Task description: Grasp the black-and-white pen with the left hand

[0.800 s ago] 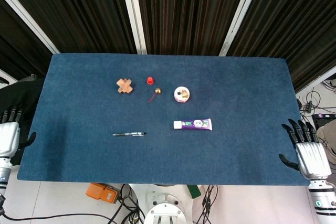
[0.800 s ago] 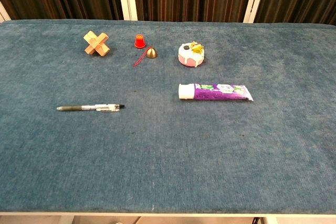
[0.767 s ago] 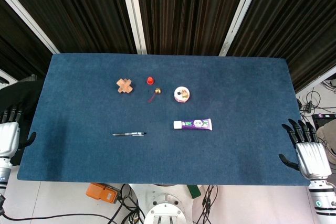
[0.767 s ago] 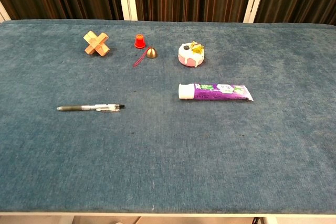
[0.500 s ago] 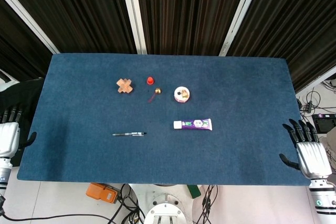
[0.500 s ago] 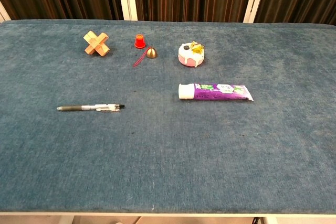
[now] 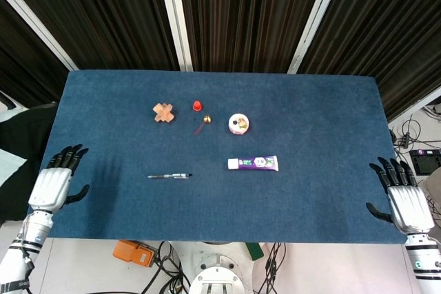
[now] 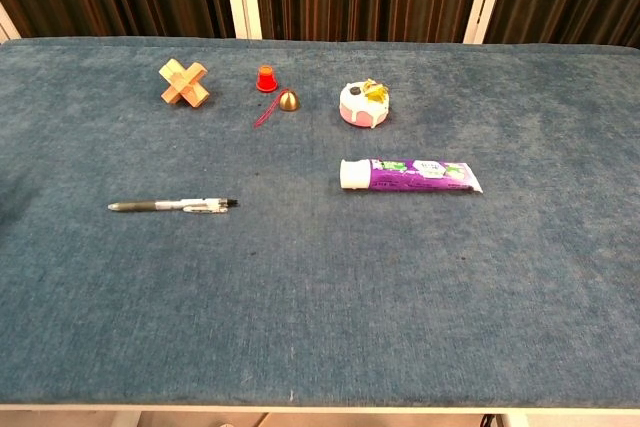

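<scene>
The black-and-white pen (image 7: 169,176) lies flat on the blue table (image 7: 310,122), running left to right, also seen in the chest view (image 8: 173,206). My left hand (image 7: 54,185) hovers over the table's near left corner with its fingers spread and empty, well left of the pen. My right hand (image 7: 404,199) stays at the table's near right edge, fingers apart, holding nothing. Neither hand shows in the chest view.
Behind the pen stand a wooden cross puzzle (image 7: 163,112), a small red cap (image 7: 197,106), a brass bell (image 7: 206,120) and a toy cake (image 7: 238,124). A purple toothpaste tube (image 7: 253,164) lies right of the pen.
My left hand has moved from off the table's left edge inward over the near left corner, toward the pen. The right hand and all objects stayed put.
</scene>
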You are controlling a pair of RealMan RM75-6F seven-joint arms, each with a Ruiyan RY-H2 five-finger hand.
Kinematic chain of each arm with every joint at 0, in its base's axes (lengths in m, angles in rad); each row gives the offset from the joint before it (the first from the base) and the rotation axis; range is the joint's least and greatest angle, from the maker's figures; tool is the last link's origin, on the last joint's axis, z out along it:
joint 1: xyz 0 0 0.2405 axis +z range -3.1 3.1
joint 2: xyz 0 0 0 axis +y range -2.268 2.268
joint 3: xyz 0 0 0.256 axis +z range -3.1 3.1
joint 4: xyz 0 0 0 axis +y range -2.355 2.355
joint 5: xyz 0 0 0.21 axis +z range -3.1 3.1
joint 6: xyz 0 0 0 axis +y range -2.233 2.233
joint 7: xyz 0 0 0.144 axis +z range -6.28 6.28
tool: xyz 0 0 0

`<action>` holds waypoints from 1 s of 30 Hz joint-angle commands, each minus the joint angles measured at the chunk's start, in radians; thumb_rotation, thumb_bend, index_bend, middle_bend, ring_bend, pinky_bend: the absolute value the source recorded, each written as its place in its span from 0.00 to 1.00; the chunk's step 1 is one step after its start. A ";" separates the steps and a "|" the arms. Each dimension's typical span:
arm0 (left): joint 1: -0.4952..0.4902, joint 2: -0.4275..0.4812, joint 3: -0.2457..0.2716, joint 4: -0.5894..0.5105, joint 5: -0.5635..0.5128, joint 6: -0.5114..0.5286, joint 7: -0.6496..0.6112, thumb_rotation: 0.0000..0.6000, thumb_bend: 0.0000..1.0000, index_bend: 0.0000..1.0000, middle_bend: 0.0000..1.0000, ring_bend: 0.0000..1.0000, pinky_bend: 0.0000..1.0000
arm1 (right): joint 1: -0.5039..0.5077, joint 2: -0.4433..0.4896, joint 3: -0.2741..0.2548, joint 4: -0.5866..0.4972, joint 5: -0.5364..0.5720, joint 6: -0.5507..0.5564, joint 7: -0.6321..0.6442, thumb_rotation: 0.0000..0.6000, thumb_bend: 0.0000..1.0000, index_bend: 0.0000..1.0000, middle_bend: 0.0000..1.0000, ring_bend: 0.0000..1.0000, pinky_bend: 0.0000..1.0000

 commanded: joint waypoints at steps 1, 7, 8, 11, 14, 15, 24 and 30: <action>-0.061 -0.022 -0.019 -0.103 -0.035 -0.060 0.152 1.00 0.27 0.12 0.06 0.00 0.14 | 0.005 -0.002 0.003 0.000 0.007 -0.008 -0.001 1.00 0.36 0.20 0.12 0.03 0.05; -0.143 -0.088 -0.050 -0.124 -0.131 -0.161 0.232 1.00 0.27 0.19 0.06 0.00 0.14 | 0.005 0.001 0.003 0.000 0.006 -0.007 -0.005 1.00 0.36 0.20 0.12 0.03 0.05; -0.152 -0.101 -0.054 -0.121 -0.147 -0.168 0.247 1.00 0.27 0.20 0.06 0.00 0.14 | 0.005 0.001 0.002 0.001 0.006 -0.007 -0.007 1.00 0.36 0.21 0.12 0.03 0.05; -0.180 -0.147 -0.065 -0.108 -0.193 -0.184 0.292 1.00 0.27 0.22 0.06 0.00 0.14 | 0.007 0.002 0.002 -0.001 0.006 -0.012 -0.005 1.00 0.36 0.21 0.12 0.03 0.05; -0.209 -0.190 -0.071 -0.090 -0.232 -0.207 0.326 1.00 0.27 0.25 0.06 0.00 0.14 | 0.009 0.001 0.002 0.000 0.008 -0.016 -0.003 1.00 0.36 0.21 0.12 0.03 0.05; -0.217 -0.204 -0.073 -0.085 -0.240 -0.211 0.333 1.00 0.27 0.26 0.06 0.00 0.14 | 0.010 0.001 0.003 0.000 0.008 -0.017 -0.003 1.00 0.36 0.21 0.12 0.03 0.05; -0.274 -0.328 -0.069 -0.027 -0.292 -0.228 0.385 1.00 0.27 0.29 0.06 0.00 0.14 | 0.014 0.003 0.004 0.003 0.009 -0.022 -0.001 1.00 0.36 0.21 0.12 0.03 0.05; -0.301 -0.382 -0.067 0.004 -0.328 -0.234 0.408 1.00 0.27 0.31 0.06 0.00 0.14 | 0.017 0.003 0.003 0.004 0.009 -0.027 0.001 1.00 0.36 0.21 0.12 0.03 0.05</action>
